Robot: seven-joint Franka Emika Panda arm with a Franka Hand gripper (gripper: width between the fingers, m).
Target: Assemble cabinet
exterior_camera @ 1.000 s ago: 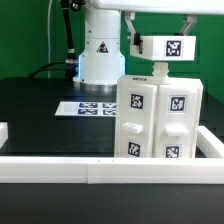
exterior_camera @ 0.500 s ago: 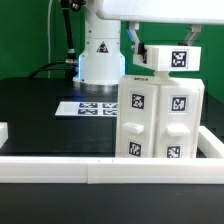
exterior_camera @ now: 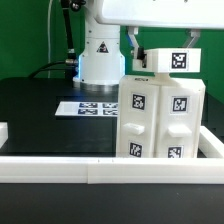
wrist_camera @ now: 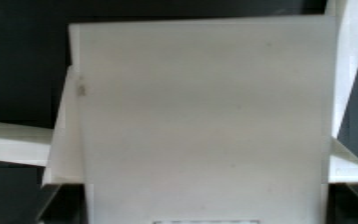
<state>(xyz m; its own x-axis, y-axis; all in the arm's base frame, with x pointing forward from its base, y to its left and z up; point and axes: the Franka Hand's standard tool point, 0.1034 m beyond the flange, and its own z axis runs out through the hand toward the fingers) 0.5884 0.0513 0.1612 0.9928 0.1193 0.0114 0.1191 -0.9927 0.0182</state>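
The cabinet [exterior_camera: 160, 115], a tall white box with several black-and-white tags on its front panels, stands upright at the exterior view's right. Directly over its top hangs a smaller white panel [exterior_camera: 168, 60] carrying one tag. My gripper [exterior_camera: 165, 55] is shut on this panel from above, one finger on each side. The panel's underside is slightly above the cabinet's top edge; contact cannot be told. In the wrist view the white panel [wrist_camera: 202, 110] fills most of the picture, and the gripper [wrist_camera: 202, 212] shows only as dark fingers [wrist_camera: 44, 205] at the panel's two edges.
The marker board [exterior_camera: 95, 107] lies flat on the black table behind and to the exterior view's left of the cabinet. A low white wall [exterior_camera: 90, 170] runs along the table's front and right side. The robot's base [exterior_camera: 100, 50] stands at the back.
The gripper has carried the tagged panel down and slightly right, from higher above the cabinet to slightly above its top edge. It has barely moved in the last half second.
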